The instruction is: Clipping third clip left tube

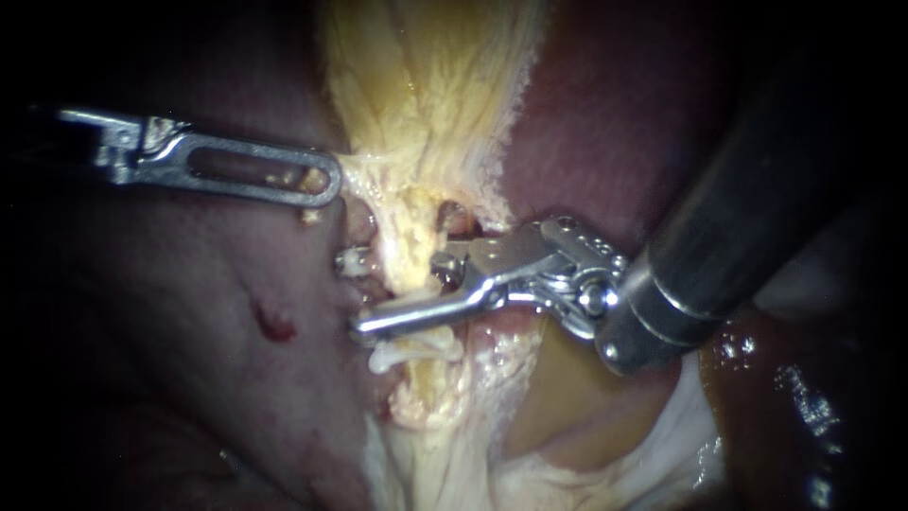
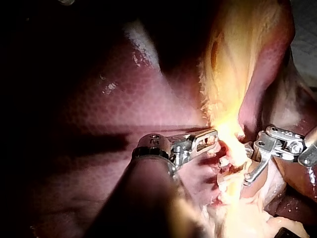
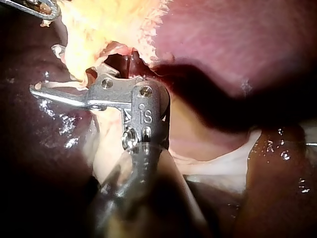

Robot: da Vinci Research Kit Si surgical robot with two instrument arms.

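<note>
A pale yellow tube (image 1: pixel 409 270) runs down from the yellow gallbladder (image 1: pixel 605 123). Two white clips sit on it, one higher (image 1: pixel 354 260) and one lower (image 1: pixel 402 352). My right instrument (image 1: pixel 392 298) reaches in from the right with its jaws open astride the tube above those clips. Its near jaw lies in front of the tube and its far jaw passes behind it, its tip showing on the left. My left instrument (image 1: pixel 320 185), with slotted jaws, is shut on the yellowish tissue (image 1: pixel 374 170) above. The right wrist view shows the right instrument (image 3: pixel 64 82) around the tube (image 3: pixel 79 59).
A small red spot (image 1: pixel 274 324) marks the liver left of the tube. A reddish second tube (image 1: pixel 460 220) shows just right of the yellow one. White membrane (image 1: pixel 662 435) and wet brown tissue lie under the right shaft (image 1: pixel 757 199).
</note>
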